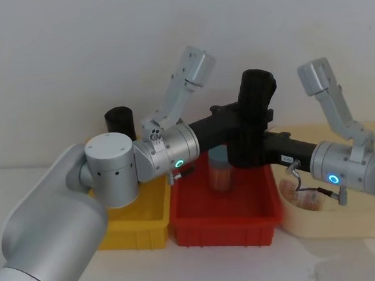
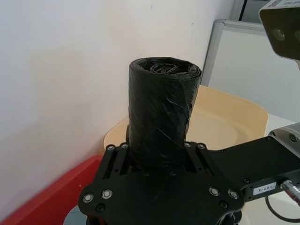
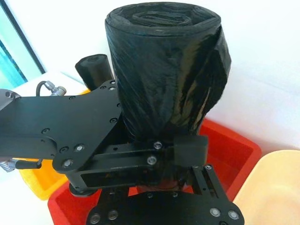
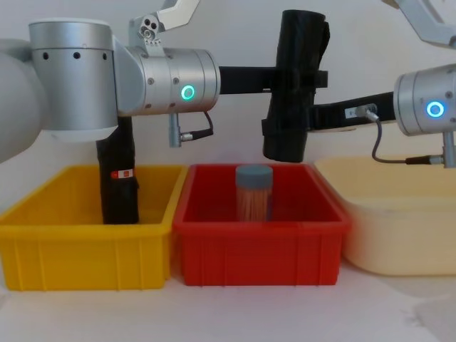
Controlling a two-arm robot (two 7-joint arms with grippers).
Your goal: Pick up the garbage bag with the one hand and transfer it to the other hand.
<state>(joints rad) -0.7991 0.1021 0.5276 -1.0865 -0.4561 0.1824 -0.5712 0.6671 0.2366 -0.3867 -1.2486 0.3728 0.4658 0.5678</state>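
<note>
The garbage bag (image 4: 299, 43), a tall matte-black roll, hangs upright in the air over the red bin (image 4: 260, 246). My left gripper (image 4: 301, 77), on the green-ring arm, comes in from the left and is opening around the roll's upper half; in the left wrist view its fingers (image 2: 117, 154) are still around the roll (image 2: 161, 108). My right gripper (image 4: 285, 127), on the blue-ring arm, comes in from the right and is shut on the roll's lower half, just under the left one. In the right wrist view the roll (image 3: 164, 70) rises above both grippers.
A second black roll with a red-and-white label (image 4: 117, 178) stands in the yellow bin (image 4: 85, 256). A grey-lidded jar of sticks (image 4: 254, 194) stands in the red bin under the held roll. A cream tub (image 4: 399, 235) sits on the right. A white wall is close behind.
</note>
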